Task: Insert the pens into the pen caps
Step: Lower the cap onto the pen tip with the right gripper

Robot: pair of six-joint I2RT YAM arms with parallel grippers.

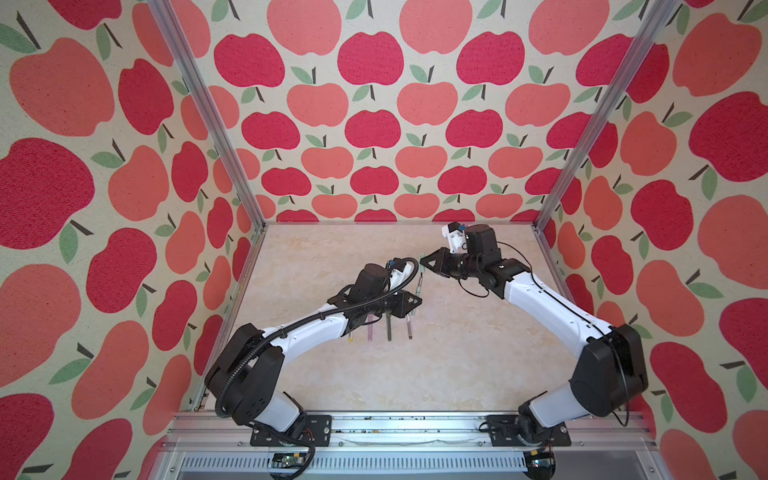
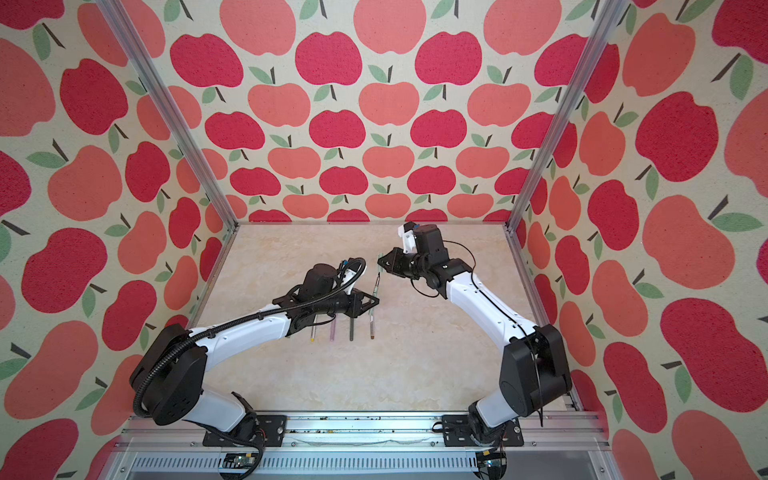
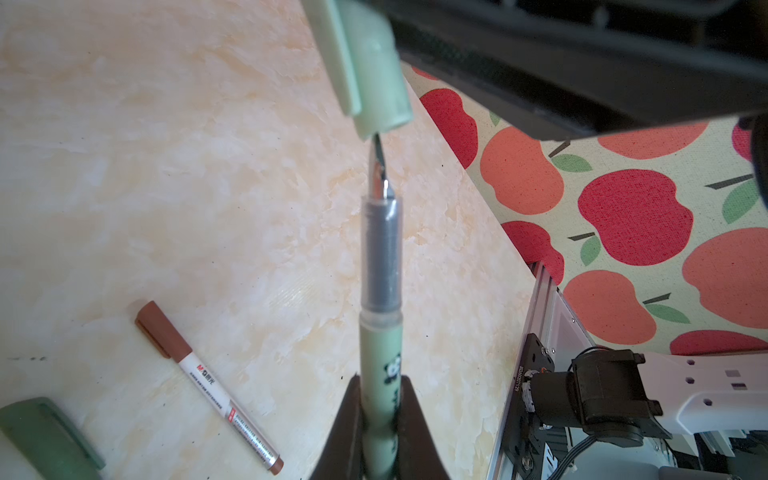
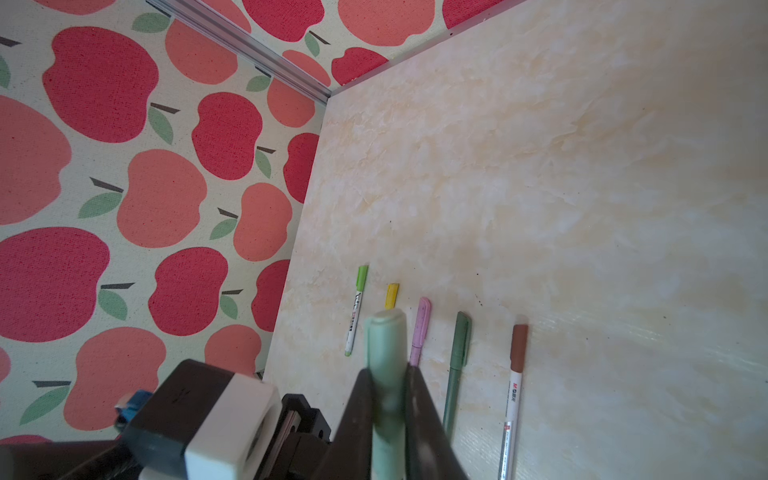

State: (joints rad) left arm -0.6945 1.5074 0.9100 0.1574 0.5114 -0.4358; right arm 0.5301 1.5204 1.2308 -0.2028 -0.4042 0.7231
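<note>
In both top views, my left gripper [image 1: 417,301] and right gripper [image 1: 424,262] meet tip to tip above the marbled table [image 1: 457,353], both clenched; the sage pen [image 1: 419,286] slants between them.

Left wrist view: my left fingers [image 3: 353,424], black and tapered, grasp the pen's smooth, panda-printed barrel; its metal nib touches the mouth of the sage cap [image 3: 374,70], a matte tube with a flat clip; a brown-capped pen [image 3: 208,382] lies on the table.

Right wrist view: my right fingers [image 4: 419,415] pinch the cap; five capped pens [image 4: 457,361] lie in a row on the table, lime to brown.
</note>
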